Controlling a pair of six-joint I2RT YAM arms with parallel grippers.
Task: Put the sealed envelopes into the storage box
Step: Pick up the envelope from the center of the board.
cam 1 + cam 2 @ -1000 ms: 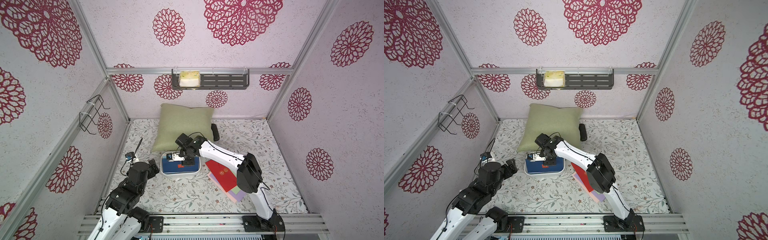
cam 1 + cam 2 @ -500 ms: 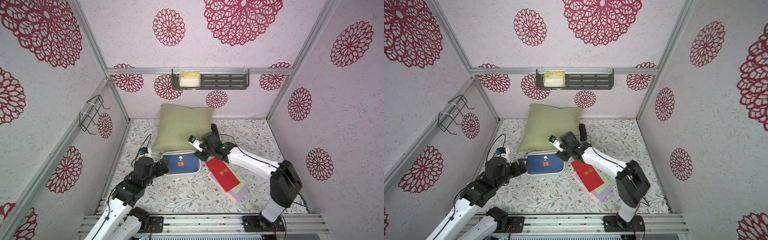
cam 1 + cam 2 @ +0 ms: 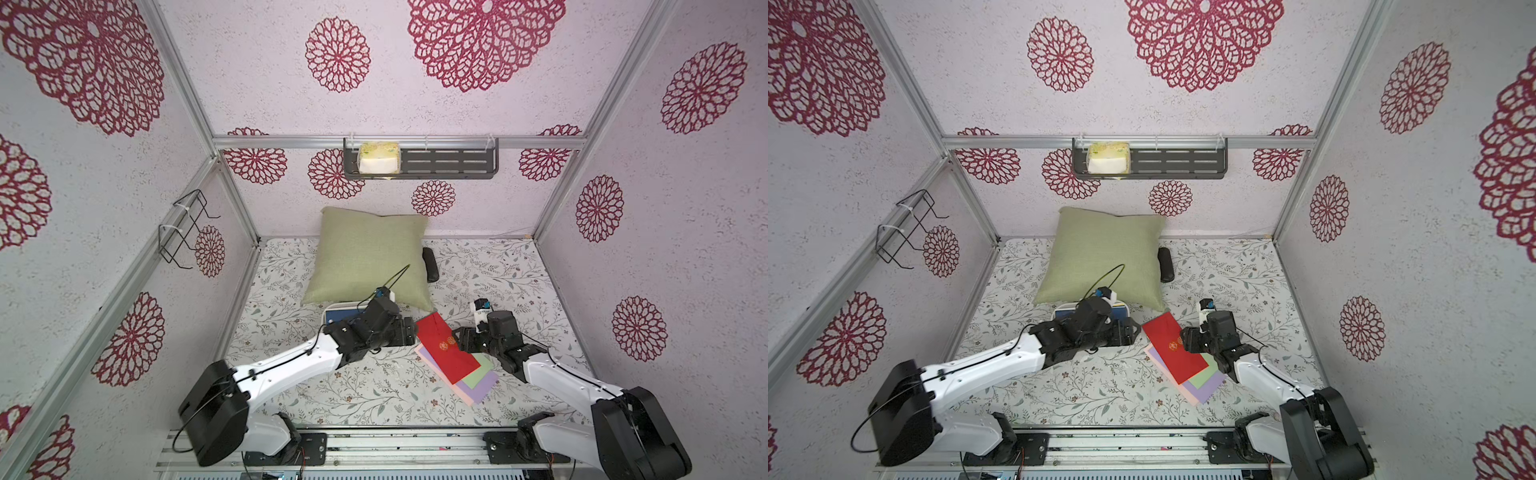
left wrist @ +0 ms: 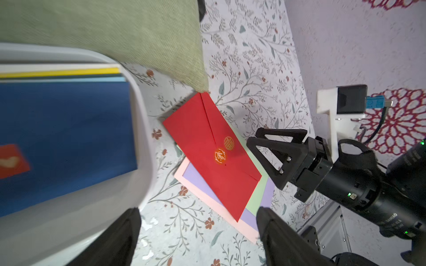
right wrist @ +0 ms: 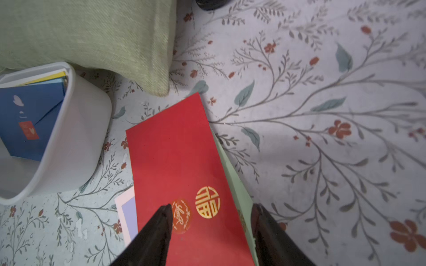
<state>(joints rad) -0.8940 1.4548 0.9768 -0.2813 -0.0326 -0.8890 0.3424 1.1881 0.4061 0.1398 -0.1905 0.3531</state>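
A red envelope (image 3: 446, 347) with gold seals tops a fanned stack of green (image 3: 478, 373), lilac (image 3: 484, 384) and pink envelopes on the floral tabletop. My right gripper (image 5: 212, 207) stands open with its jaws above the red envelope's (image 5: 179, 165) right edge. My left gripper (image 4: 197, 210) is open and empty, well above the tabletop between the storage box (image 4: 143, 138) and the stack's near corner. The white box holds a navy envelope (image 4: 69, 126) over light blue and yellow ones. In both top views my left arm covers most of the box (image 3: 336, 309).
A green pillow (image 3: 370, 253) lies just behind the box and the stack. A small black object (image 3: 430, 266) sits beside its right edge. A dark slotted shelf (image 3: 449, 162) hangs on the back wall and a wire rack (image 3: 183, 232) on the left wall.
My right gripper left the box, with the navy envelope lying in it, and swung right to the red envelope. My left arm reached right across the box toward the stack.
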